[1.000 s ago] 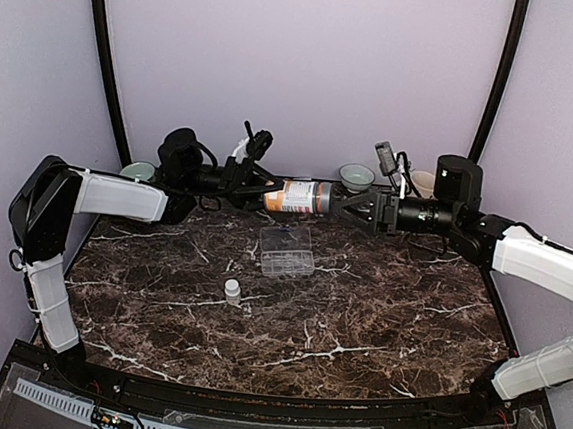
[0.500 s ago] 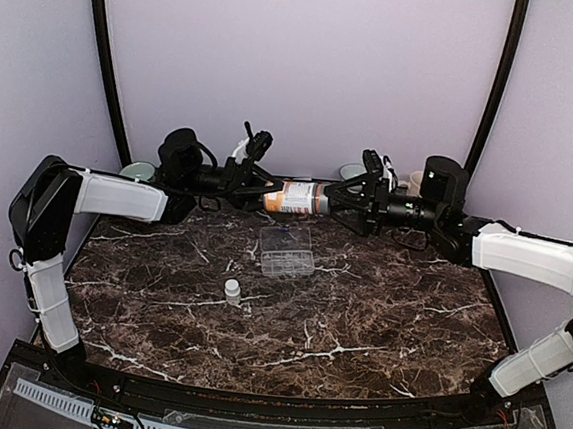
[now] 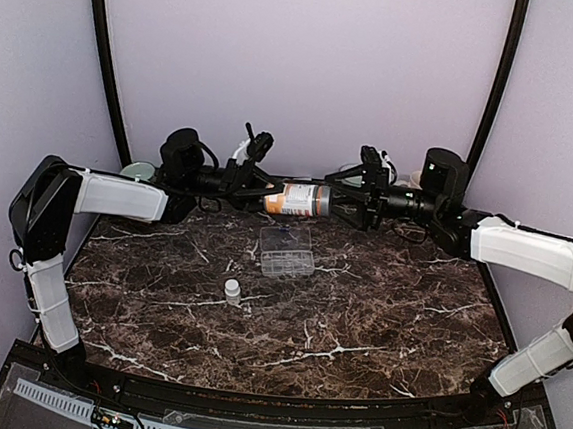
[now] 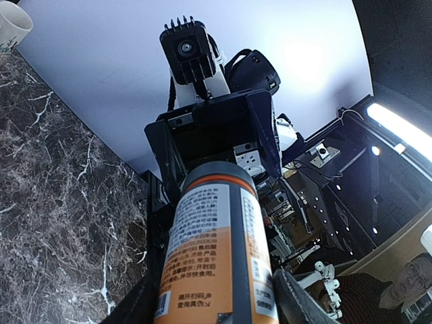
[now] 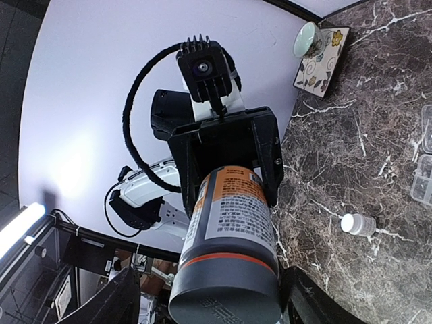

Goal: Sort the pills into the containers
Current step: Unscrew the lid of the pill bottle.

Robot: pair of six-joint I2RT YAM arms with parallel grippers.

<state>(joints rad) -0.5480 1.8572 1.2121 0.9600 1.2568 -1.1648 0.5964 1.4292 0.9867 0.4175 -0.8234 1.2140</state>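
Note:
The amber bottle (image 3: 298, 197) with a white label and grey cap hangs level above the back of the table, between both grippers. My left gripper (image 3: 266, 195) is shut on its base end; its fingers (image 4: 291, 305) press the label sides of the bottle (image 4: 216, 256). My right gripper (image 3: 338, 201) is open with its jaws on either side of the cap (image 5: 226, 287), a gap showing beside one finger (image 5: 121, 297). The clear organiser box (image 3: 286, 250) lies flat on the table below the bottle, with its edge also in the right wrist view (image 5: 425, 175).
A tiny white bottle (image 3: 232, 289) stands in front of the box. A green bowl (image 3: 138, 170) sits at the back left. A cup on a patterned coaster (image 5: 310, 40) stands by the back wall. Dark poles rise at both back corners.
My right gripper has rolled its wrist and moved left, so its jaws now straddle the cap. The left gripper and the bottle have stayed put.

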